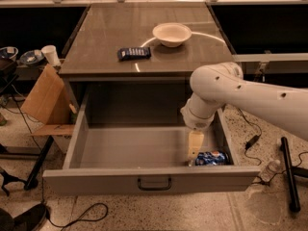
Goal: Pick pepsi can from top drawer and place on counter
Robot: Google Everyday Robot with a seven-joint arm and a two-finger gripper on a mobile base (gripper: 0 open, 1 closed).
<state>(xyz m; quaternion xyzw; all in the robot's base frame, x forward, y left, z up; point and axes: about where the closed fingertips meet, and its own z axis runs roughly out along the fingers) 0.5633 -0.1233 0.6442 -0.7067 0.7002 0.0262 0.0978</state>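
Note:
The pepsi can (211, 158) lies on its side in the front right corner of the open top drawer (96, 179). My gripper (194, 147) hangs from the white arm (250, 97) inside the drawer, pointing down. It is just left of the can and slightly behind it, with its tip close to the can's left end. I see nothing held in it. The counter (106, 37) is the glossy top above the drawer.
A white bowl (172, 33) and a flat dark blue packet (134, 53) sit on the counter. A cardboard box (45, 97) leans at the cabinet's left, with a white cup (50, 55) behind it. Cables, a black pole (288, 177) and a plastic bottle (269, 170) lie on the floor at right.

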